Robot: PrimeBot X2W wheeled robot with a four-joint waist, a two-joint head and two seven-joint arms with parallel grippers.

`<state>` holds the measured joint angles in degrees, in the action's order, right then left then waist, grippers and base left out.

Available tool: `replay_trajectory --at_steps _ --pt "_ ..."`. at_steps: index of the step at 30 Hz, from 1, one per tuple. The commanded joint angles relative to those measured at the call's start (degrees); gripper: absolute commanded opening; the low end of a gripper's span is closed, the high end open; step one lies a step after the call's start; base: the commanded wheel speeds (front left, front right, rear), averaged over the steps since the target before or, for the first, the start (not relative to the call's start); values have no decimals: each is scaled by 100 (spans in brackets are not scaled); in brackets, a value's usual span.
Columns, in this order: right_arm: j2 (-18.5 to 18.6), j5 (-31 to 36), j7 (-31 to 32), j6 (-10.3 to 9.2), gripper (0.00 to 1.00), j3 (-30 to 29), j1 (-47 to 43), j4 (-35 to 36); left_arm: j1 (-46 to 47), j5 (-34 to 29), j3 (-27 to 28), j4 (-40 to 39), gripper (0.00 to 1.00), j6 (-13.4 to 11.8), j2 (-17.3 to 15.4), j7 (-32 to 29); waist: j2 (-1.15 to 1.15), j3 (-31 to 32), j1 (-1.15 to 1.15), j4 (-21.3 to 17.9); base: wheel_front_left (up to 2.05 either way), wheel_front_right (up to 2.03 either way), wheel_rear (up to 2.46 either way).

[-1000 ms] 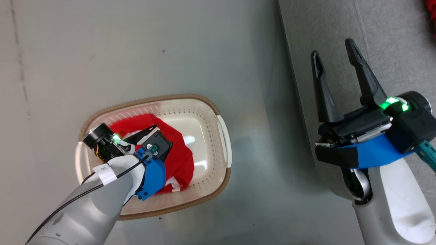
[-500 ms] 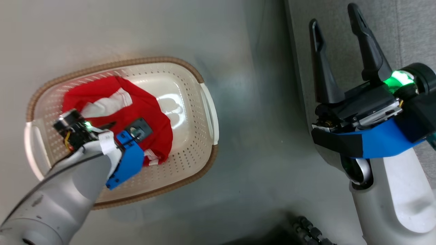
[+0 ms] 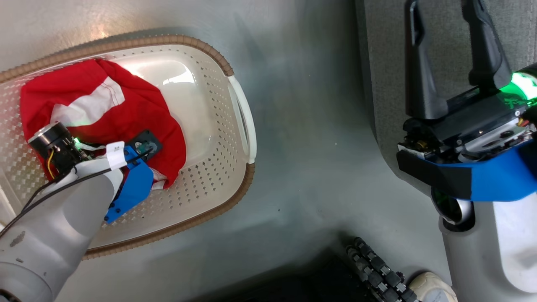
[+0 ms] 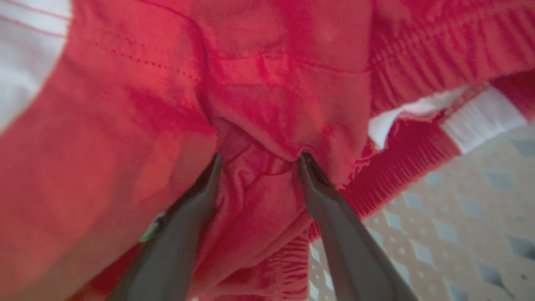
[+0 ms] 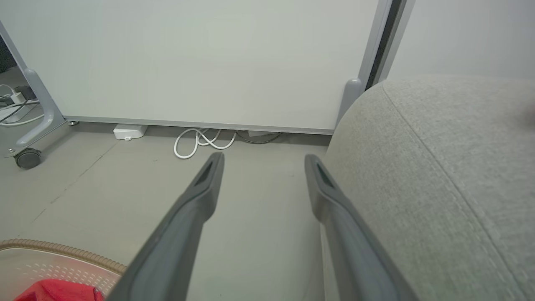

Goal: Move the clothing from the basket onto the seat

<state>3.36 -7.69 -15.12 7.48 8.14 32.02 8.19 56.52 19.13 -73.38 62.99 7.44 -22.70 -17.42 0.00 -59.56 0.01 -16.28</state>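
Jaws of the left gripper (image 4: 260, 156) stand wide apart, pressing into the clothing (image 4: 292, 62); the right gripper (image 5: 263, 157) gapes empty.

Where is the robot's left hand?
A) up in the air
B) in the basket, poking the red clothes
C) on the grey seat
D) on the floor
B: the left hand has its two open fingers pushed into the red clothes inside the basket.
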Motion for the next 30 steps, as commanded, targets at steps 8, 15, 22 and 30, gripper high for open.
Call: replay_trajectory --at_steps 8,15,22,30 --pt "-41 71 -5 3 100 -110 1 225 214 -84 -15 103 47 -12 15 196 0 -195 -1 -25 0 0 0" --pt "-48 88 -5 2 100 -137 76 193 287 -77 -14 187 0 -9 289 287 0 -76 -1 40 0 0 0" --pt "-50 89 -5 2 100 -222 11 96 88 112 -13 199 0 -8 555 676 0 325 -1 178 0 0 0" --pt "-22 106 -5 2 100 -307 -204 -115 -195 662 -13 154 0 -8 929 1423 0 1110 -1 483 0 0 0"
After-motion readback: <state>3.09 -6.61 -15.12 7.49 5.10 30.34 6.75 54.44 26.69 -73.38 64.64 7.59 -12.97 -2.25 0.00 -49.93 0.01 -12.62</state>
